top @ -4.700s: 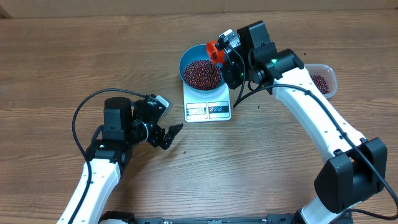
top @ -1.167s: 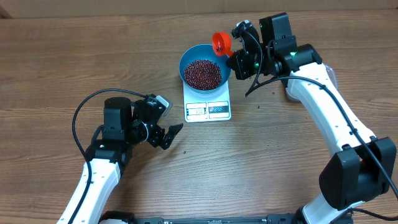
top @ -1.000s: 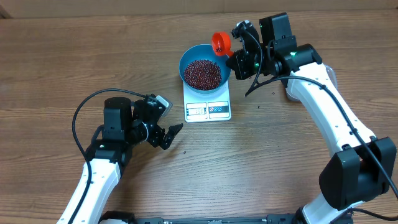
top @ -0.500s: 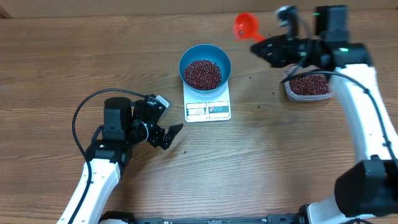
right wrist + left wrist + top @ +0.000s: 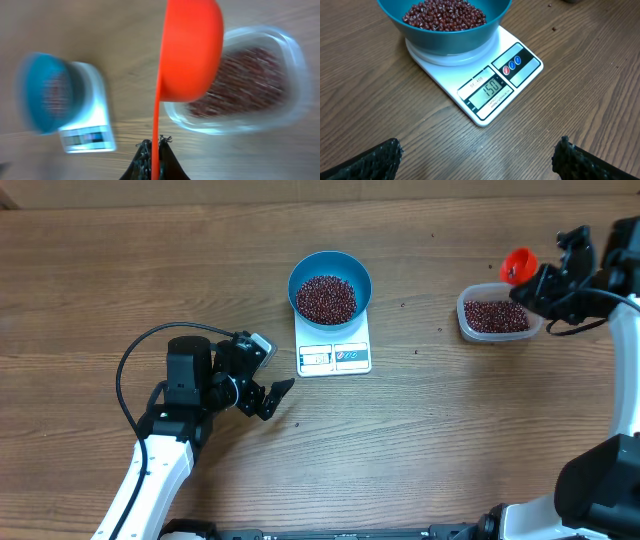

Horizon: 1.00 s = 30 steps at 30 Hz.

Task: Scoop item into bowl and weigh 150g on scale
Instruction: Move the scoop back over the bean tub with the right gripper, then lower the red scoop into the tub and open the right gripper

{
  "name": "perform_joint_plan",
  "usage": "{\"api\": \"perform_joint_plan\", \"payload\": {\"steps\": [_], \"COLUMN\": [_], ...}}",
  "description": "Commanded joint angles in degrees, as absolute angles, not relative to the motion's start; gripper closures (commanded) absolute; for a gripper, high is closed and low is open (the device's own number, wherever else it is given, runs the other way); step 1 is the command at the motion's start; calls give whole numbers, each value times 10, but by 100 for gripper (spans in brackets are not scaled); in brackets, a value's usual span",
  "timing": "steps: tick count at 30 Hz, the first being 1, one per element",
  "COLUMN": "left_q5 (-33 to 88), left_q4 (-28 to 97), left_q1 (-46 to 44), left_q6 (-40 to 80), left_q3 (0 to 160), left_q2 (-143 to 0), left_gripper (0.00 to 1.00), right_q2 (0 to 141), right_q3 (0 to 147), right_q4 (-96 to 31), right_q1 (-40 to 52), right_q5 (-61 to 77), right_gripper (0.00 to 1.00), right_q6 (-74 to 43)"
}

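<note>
Overhead, the beans (image 5: 326, 298) fill the teal bowl (image 5: 300, 272) on the scale (image 5: 335, 357). The left gripper (image 5: 268, 395) gapes wide and empty, while the right gripper (image 5: 532, 283) pinches an orange scoop (image 5: 518, 265) above the clear tub (image 5: 497, 317). Left wrist: the display (image 5: 487, 91) reads 150. Right wrist, blurred: jaws clamp the scoop's handle.

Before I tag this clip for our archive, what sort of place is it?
Probably a robotics lab bench: a left arm and right arm at a plain wooden table, with a kitchen scale, bowl and tub of beans.
</note>
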State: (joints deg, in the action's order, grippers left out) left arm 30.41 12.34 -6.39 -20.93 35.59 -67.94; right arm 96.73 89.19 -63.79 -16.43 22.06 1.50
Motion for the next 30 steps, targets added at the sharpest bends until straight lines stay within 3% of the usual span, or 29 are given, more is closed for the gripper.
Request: {"api": "perform_joint_plan", "payload": {"steps": [1,11,17,22,30], "left_q5": [309,309,309,309,309], "left_q4": [122,122,122,122,122], "left_q1": [-68,-68,-68,-68,-68], "left_q6": [-203,-203,-203,-203,-203], "left_q3": [357,357,357,357,357], "left_q2": [-681,-681,-681,-681,-681], "left_gripper": [0,0,1,0,0], "right_q2": [976,1001,1001,1001,1001], "right_q3": [869,862,862,862,836], "right_q4": [-638,-673,-690,-702,-617], "right_q1": [-116,26,88,82,-45], "right_q5": [20,-324,-430,-401,43], "right_gripper": [96,96,96,96,96], "right_q6": [-4,-35,-35,-112,-181]}}
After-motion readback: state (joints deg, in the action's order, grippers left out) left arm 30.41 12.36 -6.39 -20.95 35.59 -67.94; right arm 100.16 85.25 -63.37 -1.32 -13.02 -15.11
